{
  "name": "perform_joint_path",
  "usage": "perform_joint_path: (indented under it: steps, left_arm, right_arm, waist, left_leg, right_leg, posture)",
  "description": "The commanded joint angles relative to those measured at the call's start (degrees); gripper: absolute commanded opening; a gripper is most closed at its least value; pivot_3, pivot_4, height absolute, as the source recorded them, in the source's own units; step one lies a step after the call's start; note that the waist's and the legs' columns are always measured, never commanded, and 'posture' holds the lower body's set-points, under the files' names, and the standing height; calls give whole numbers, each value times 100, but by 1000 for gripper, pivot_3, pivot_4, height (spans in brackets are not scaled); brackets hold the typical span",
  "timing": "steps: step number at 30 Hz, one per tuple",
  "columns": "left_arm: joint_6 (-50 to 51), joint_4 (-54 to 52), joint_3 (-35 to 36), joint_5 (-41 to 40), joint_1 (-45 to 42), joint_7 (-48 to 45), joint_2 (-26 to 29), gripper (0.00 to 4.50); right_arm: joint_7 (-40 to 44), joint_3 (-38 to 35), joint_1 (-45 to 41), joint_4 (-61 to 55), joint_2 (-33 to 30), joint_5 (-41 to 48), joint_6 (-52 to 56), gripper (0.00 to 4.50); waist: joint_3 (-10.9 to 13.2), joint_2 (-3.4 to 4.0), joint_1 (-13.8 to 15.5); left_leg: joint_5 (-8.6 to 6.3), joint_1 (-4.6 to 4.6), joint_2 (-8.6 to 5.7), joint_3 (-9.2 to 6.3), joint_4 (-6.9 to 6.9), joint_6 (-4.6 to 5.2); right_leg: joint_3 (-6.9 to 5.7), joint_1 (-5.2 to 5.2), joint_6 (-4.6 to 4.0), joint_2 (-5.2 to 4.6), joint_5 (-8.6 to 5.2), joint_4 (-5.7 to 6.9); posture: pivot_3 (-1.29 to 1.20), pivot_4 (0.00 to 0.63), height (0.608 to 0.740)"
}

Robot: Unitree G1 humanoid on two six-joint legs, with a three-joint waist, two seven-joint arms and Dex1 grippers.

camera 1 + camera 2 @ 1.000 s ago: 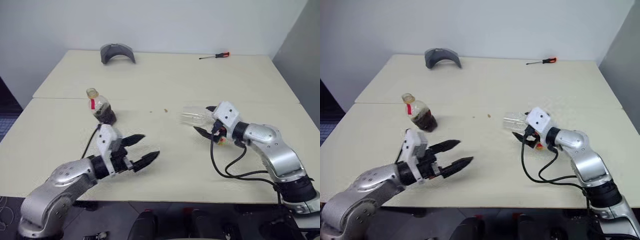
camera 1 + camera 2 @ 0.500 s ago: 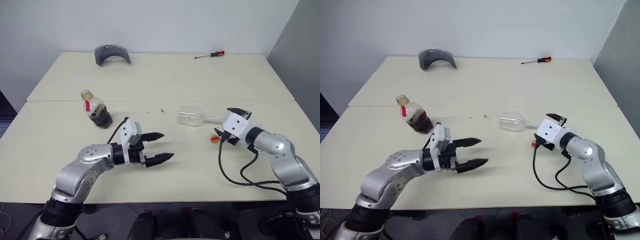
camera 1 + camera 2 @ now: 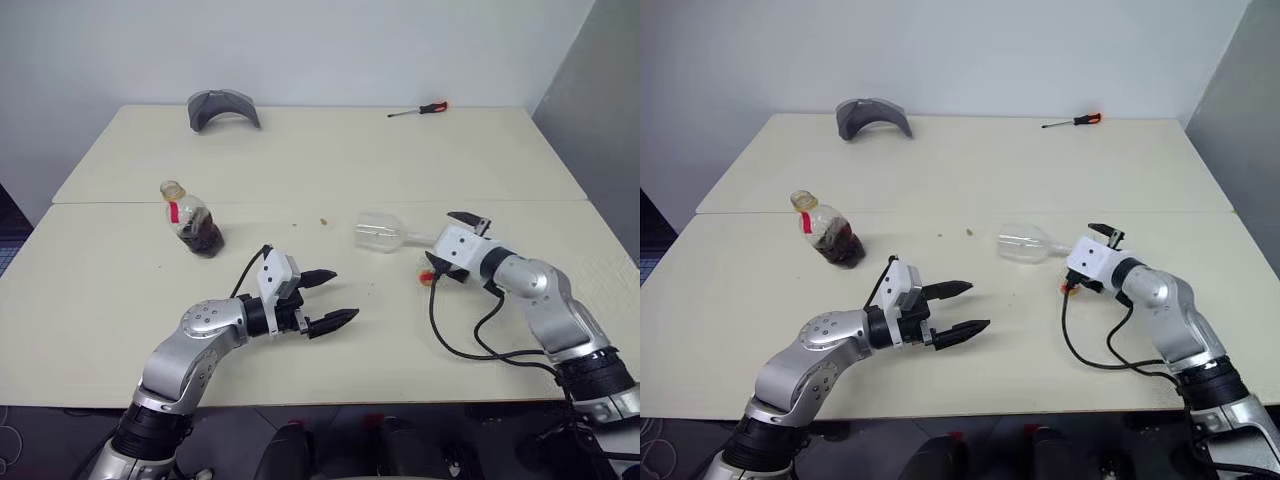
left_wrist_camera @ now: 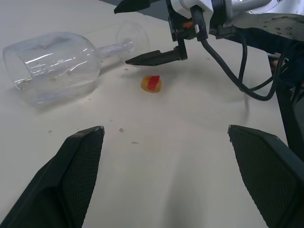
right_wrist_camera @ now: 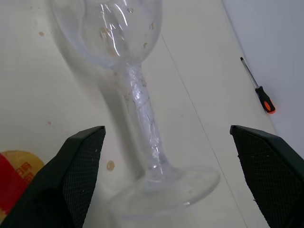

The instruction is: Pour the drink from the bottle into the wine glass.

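Righting comes first, I judge: the wine glass (image 3: 385, 233) lies on its side right of centre, so my right gripper (image 3: 452, 248), jaws wide and straddling its foot, must close on the stem and stand it up; my left gripper (image 3: 328, 298), jaws wide and empty, points level at lower centre; the bottle (image 3: 190, 218) stands uncapped at centre left.

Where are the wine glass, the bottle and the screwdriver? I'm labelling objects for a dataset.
wine glass (image 4: 52, 64): left wrist view, on the bowl, lying on its side.
bottle (image 3: 195, 226): left eye view, on the body with dark drink.
screwdriver (image 3: 1091, 119): right eye view, on the handle.
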Motion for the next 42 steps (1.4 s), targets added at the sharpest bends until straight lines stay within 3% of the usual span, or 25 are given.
perform_joint_path:
  steps: [1,31,34,36,42]
  left_arm:
    - [-18,-190,73,-37,-122,13,-39,4484]
    - [293,-487,66,-134,-216,344,-358,4484]
    - [321,-519,78,-150,-223,351,-356,4500]
    - [320,-497,93,-143,-245,350,-352,4500]
    - [351,-507,115,-157,-258,352,-344,4500]
  right_arm:
    - [10,29,-330,139,8,-151,-290,4500]
    - [161,425,-1400,2040,526,-520,-1131,4500]
    - [200,420,-1449,2096,512,-559,-1166,3892]
    - [195,422,-1484,2143,508,-587,-1207,3245]
    - [156,443,-1517,2164,517,-655,-1280,922]
  waist:
    - [0,0,0]
    - [0,0,-7]
    - [0,0,-7]
    - [0,0,-8]
    - [0,0,-7]
  left_leg:
    - [0,0,0,1,0,0]
    - [11,1,1,2,0,-19]
    - [11,1,2,1,0,-19]
    - [11,1,2,2,0,-20]
    - [11,1,2,1,0,-20]
  right_leg:
    - [1,0,0,0,0,0]
    - [1,0,-1,0,1,2]
    - [1,-1,-1,0,1,2]
    - [1,0,-1,0,1,2]
    - [1,-1,-1,0,1,2]
  posture:
    - [0,150,740]
    - [0,150,740]
    - [0,150,740]
    - [0,150,740]
    - [0,150,740]
